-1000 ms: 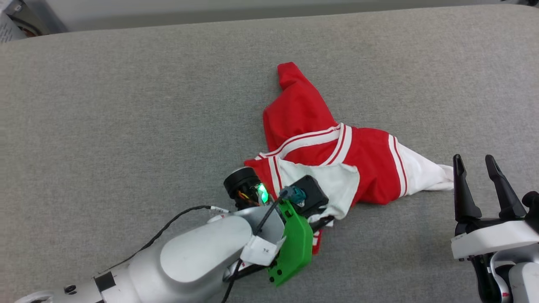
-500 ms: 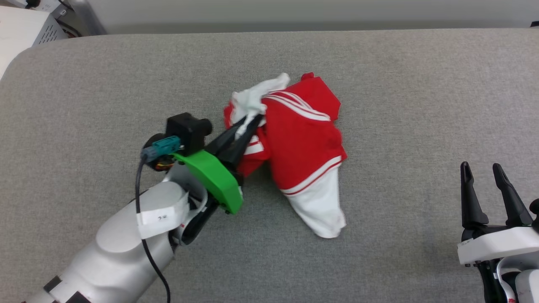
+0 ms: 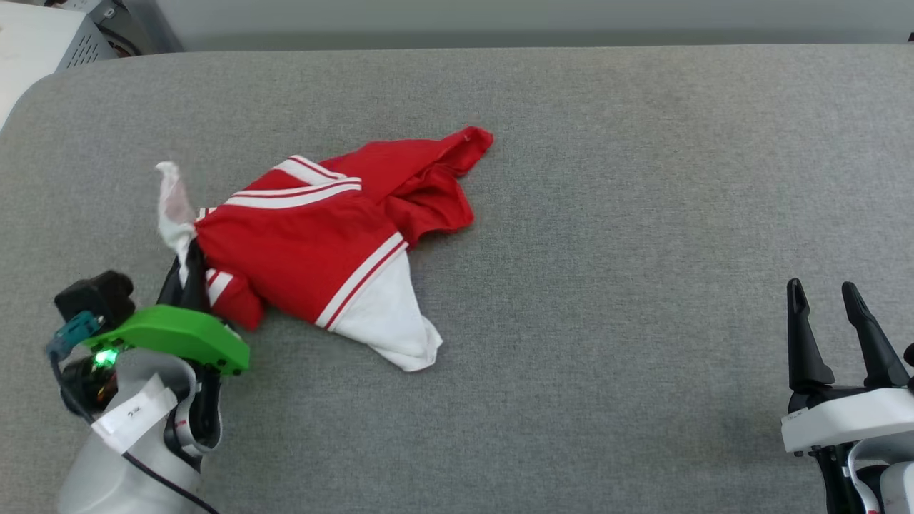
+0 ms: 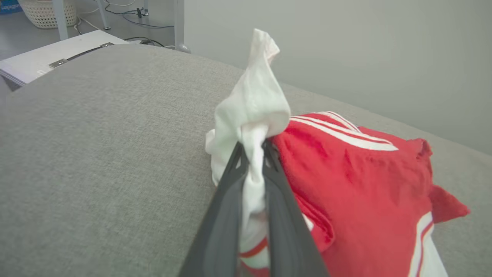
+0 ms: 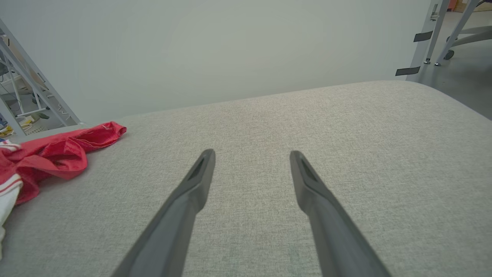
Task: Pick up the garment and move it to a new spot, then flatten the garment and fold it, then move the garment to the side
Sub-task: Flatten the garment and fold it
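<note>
Two hands, one garment. The left hand [image 3: 188, 250] is pinched narrowly on a bunched white sleeve [image 4: 257, 100] of the garment [image 3: 307, 243]. The sleeve's free end stands up just beyond the fingertips. The red body lies crumpled on the grey desk [image 3: 607, 214], trailing away ahead and to that hand's right. The right hand [image 3: 821, 287] has its fingers spread wide and holds nothing. It sits over bare desk, well apart from the cloth, whose red hem corner [image 5: 111, 130] lies far to its left.

Handling, as judged: the jersey looks light, soft and limp, so it will drape and drag rather than keep any shape. A pinch at one sleeve carries only that end, and the rest follows along the surface. The wad between the left fingers appears thick enough not to slip.

For flattening, better holds would be two points set apart. One is the gripped sleeve. The other is the second white sleeve [image 3: 389, 325] or the hem corner, where the striped trim and seams give a firmer edge.
</note>
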{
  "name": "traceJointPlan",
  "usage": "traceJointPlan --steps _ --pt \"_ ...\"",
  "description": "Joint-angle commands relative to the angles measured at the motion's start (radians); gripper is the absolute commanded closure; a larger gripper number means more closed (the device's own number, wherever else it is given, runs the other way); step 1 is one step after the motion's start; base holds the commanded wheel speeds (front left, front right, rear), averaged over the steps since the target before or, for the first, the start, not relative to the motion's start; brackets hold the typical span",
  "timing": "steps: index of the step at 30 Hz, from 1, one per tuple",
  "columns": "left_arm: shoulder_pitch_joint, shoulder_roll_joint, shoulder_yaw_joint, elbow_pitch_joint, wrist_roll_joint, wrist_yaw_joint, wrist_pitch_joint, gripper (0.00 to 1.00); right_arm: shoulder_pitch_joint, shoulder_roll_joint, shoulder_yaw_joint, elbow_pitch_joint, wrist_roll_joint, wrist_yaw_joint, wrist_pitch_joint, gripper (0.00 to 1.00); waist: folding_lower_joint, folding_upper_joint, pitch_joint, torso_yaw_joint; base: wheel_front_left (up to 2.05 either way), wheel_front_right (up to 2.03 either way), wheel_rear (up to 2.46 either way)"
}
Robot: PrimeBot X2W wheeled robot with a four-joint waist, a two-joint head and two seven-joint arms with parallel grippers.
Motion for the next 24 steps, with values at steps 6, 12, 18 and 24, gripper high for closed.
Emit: traceJointPlan --steps 6,12,18,24 --pt "0.095 -0.065 0.24 0.088 0.129 0.01 -0.006 1.0 0.007 0.01 -0.003 -0.004 -0.009 -0.001 0.006 0.0 0.0 0.0 -0.004 -0.008 0.0 0.0 0.0" --pt "0.126 -0.102 0.327 0.211 0.22 -0.036 -0.006 0.99 0.012 0.016 -0.008 -0.001 -0.014 -0.001 0.007 0.0 0.0 0.0 -0.012 -0.008 0.0 0.0 0.0" --pt "0.113 -0.089 0.34 0.232 0.356 -0.051 -0.006 0.0 0.012 0.017 0.001 0.002 -0.017 -0.001 0.006 0.0 0.0 0.0 -0.03 -0.009 0.0 0.0 0.0" --pt "0.144 -0.075 0.369 0.012 0.502 -0.043 -0.006 0.0 0.029 0.016 -0.01 0.002 -0.014 -0.001 0.004 0.0 0.0 0.0 -0.052 -0.004 0.0 0.0 0.0"
